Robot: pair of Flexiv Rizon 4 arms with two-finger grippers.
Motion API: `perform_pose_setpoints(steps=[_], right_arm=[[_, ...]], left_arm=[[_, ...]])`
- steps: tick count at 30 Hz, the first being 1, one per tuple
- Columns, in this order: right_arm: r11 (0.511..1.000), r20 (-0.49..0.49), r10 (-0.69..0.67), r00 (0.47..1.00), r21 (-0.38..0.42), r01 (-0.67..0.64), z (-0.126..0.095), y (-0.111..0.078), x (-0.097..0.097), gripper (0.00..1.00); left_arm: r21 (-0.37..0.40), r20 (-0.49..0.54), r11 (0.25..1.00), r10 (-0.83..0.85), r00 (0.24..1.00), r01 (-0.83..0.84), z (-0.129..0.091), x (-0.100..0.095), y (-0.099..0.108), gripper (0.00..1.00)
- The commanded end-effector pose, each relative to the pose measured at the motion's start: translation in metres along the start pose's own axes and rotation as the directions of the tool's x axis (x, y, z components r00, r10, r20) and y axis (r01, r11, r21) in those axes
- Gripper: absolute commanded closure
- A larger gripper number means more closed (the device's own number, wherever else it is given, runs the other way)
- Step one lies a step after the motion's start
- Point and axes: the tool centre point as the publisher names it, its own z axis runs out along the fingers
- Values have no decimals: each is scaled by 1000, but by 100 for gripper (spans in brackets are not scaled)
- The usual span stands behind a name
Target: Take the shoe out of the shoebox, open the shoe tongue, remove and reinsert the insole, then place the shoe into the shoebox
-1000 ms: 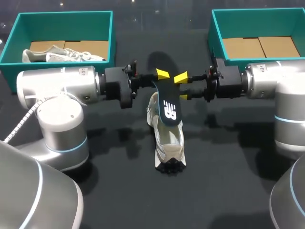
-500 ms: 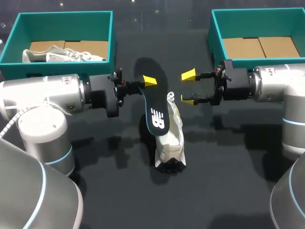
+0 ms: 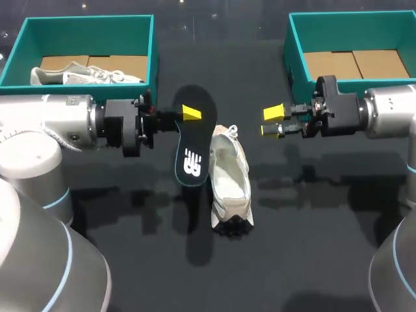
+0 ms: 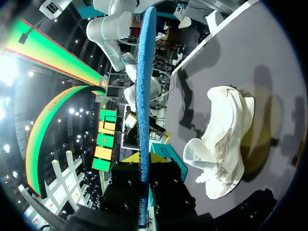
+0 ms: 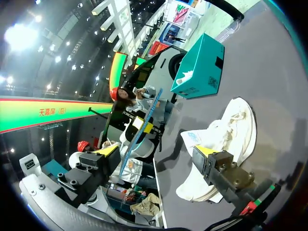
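Head: R gripper (image 3: 272,121) let go, backed off right, fingers apart, empty. L gripper (image 3: 188,116) clamped on insole (image 3: 190,146), swung it left, clear of shoe (image 3: 229,179). Removal looks done, reinsert next. Insole axis far-to-near, logo end nearer me. Shoe parallel on table (image 3: 312,214), tread end nearest.
L wrist: insole edge-on btwn fingers, shoe beside.
R wrist: fingers wide, nothing held.
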Motion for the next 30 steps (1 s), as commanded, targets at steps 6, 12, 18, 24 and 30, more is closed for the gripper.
perform_pose_setpoints(steps=[6, 12, 18, 24, 30], right_arm=[[1000, 3, 0, 1000, -2, 0, 1, -1, 1, 0], [979, 61, -144, 988, 155, 133, -27, -7, 3, 0], [930, 121, -229, 966, 320, 181, -47, -21, 3, 0], [872, 216, -283, 935, 464, 157, -54, -33, 6, 0], [872, 216, -283, 935, 464, 157, -54, -33, 6, 0]], left_arm=[[26, -25, 999, -30, 999, 30, 5, 7, -21, 100], [61, -31, 987, -147, 989, 149, 10, 2, -41, 100], [96, -43, 967, -232, 972, 235, 13, -2, -65, 100], [168, -124, 942, -273, 954, 291, 14, -6, -85, 100], [168, -124, 942, -273, 954, 291, 14, -6, -85, 100]])
